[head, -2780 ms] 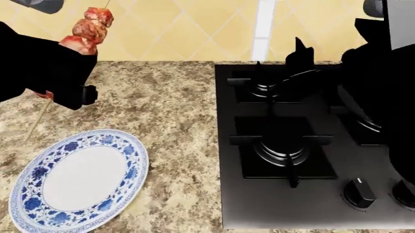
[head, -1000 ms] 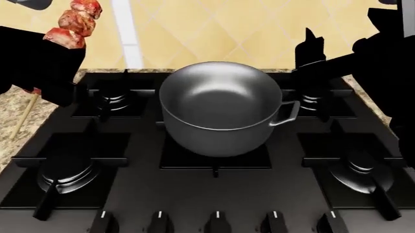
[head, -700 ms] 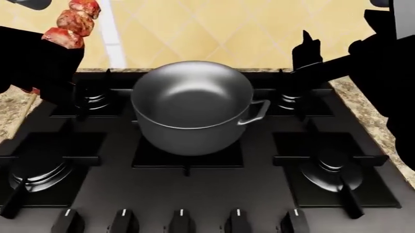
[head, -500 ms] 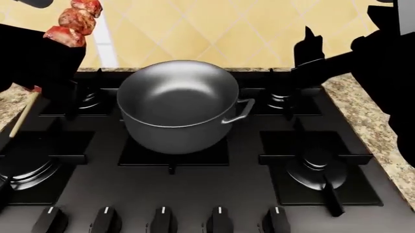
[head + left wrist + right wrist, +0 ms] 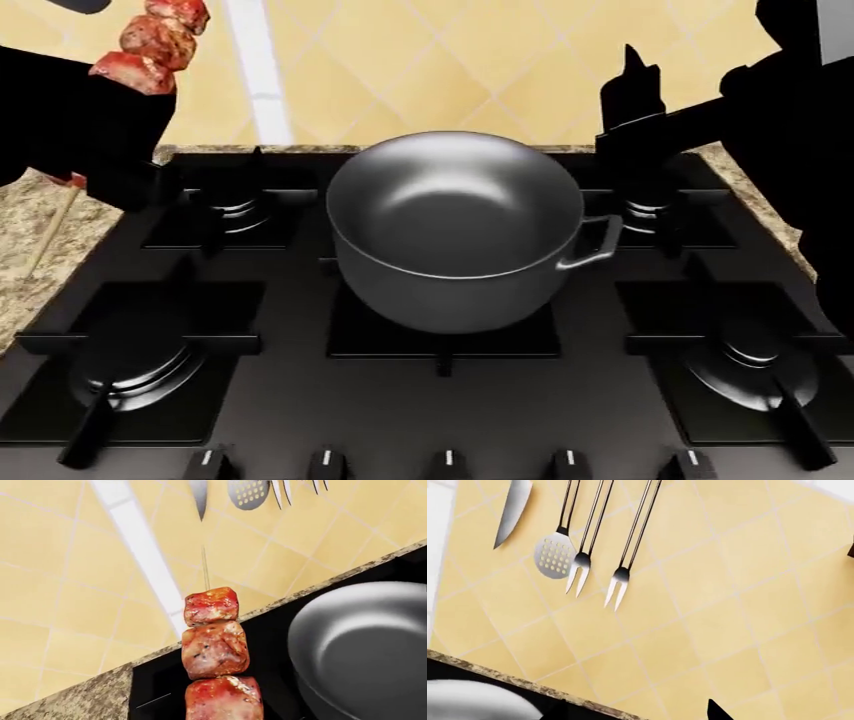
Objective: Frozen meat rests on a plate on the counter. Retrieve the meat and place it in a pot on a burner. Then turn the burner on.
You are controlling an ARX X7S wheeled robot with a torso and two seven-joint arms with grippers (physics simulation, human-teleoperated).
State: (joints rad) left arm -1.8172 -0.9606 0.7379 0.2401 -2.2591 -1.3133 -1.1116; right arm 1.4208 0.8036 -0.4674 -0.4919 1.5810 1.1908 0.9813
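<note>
My left gripper [image 5: 127,105] is shut on the meat [image 5: 158,42], a kebab held high over the far-left burner, left of the pot. Its pale skewer end [image 5: 54,235] hangs below over the counter [image 5: 34,270]. In the left wrist view three glazed chunks [image 5: 215,647] show, with the pot rim [image 5: 360,645] beside them; the fingers are hidden. The grey pot [image 5: 454,225] stands empty on the middle burner. My right gripper [image 5: 634,100] is open and empty, raised behind the pot's right side; two fingertips show in its wrist view. The plate is out of view.
The black cooktop [image 5: 441,410] has several burners and a row of knobs [image 5: 447,465] at its front edge. The counter also shows at the right [image 5: 761,205]. A knife [image 5: 512,510], slotted spatula [image 5: 554,552] and forks [image 5: 617,582] hang on the yellow tiled wall.
The view swung from the plate and counter to the cooktop; the plate left the view and the pot came to centre. The left gripper kept the kebab raised at the left.
</note>
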